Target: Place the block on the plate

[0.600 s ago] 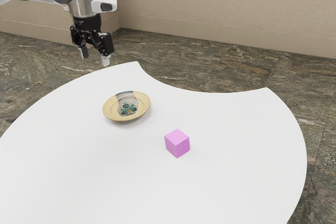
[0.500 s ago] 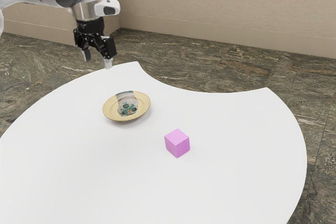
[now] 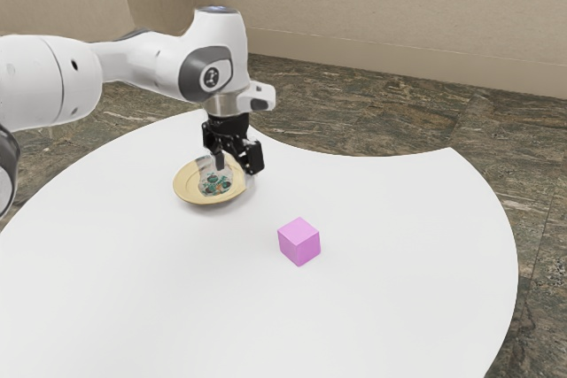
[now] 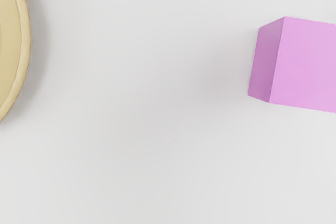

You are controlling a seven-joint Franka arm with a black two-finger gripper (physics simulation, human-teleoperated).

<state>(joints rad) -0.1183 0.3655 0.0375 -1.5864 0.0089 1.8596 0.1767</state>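
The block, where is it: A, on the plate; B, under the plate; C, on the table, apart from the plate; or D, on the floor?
C: the block sits on the table, with a stretch of white tabletop between it and the plate.

The claw (image 3: 236, 168) hangs near the plate (image 3: 187, 188), above table (image 3: 390, 298).
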